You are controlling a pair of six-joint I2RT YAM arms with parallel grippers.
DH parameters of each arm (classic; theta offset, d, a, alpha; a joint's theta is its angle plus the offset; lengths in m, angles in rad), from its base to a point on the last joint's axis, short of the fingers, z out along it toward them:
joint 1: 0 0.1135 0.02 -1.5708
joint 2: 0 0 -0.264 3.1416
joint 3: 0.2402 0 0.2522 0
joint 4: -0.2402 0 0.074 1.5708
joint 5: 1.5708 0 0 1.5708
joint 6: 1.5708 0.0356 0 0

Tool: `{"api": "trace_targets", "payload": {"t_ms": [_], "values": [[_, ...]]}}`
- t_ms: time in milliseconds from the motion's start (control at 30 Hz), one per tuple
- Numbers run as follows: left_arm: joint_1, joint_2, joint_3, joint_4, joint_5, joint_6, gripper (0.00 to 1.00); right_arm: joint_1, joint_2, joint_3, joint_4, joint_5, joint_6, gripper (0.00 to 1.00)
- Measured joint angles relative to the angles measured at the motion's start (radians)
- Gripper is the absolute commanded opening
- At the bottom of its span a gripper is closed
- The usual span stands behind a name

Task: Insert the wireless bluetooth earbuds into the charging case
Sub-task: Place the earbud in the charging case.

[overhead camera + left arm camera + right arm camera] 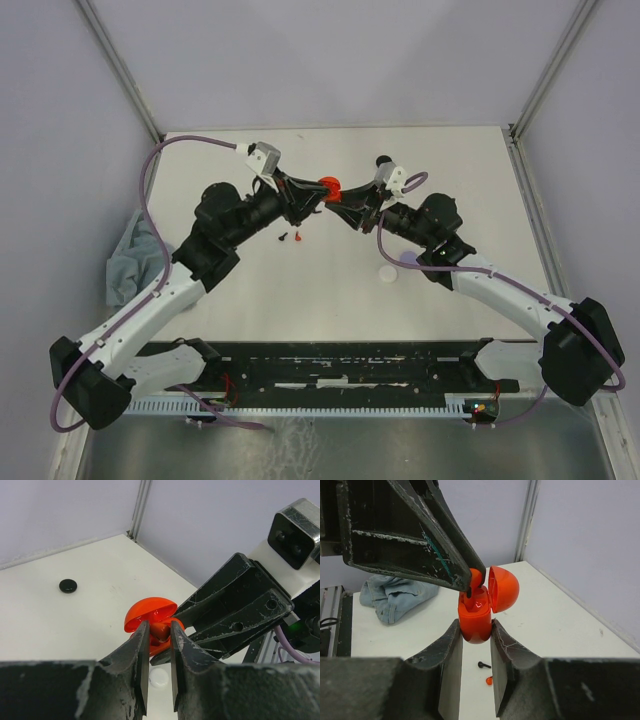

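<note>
My right gripper (475,625) is shut on the body of an open red charging case (476,614) and holds it upright above the table, its lid (503,588) hinged back. My left gripper (158,626) is shut on a red earbud (161,630) and holds it at the case's open top (150,614). In the top view the two grippers, left (316,195) and right (342,204), meet at the case (330,186). A second red earbud (489,681) and a black earbud (483,665) lie on the table below, also seen from above as red (298,237) and black (285,237).
A white round case (388,274) and a lavender one (408,260) lie beside the right arm. A black disc-like case (68,585) lies near the back wall. A crumpled blue-grey cloth (125,260) lies at the left edge. Walls enclose the table.
</note>
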Motion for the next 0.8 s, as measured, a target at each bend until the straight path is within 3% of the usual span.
{"api": "trace_targets", "payload": {"t_ms": [533, 800], "values": [[-0.016, -0.021, 0.002, -0.073, -0.046, -0.001, 0.43, 0.005, 0.002, 0.000, -0.007, 0.022, -0.014, 0.05], [-0.016, -0.014, 0.043, -0.116, -0.019, -0.018, 0.47, 0.005, 0.002, 0.000, -0.006, 0.025, -0.015, 0.05]]}}
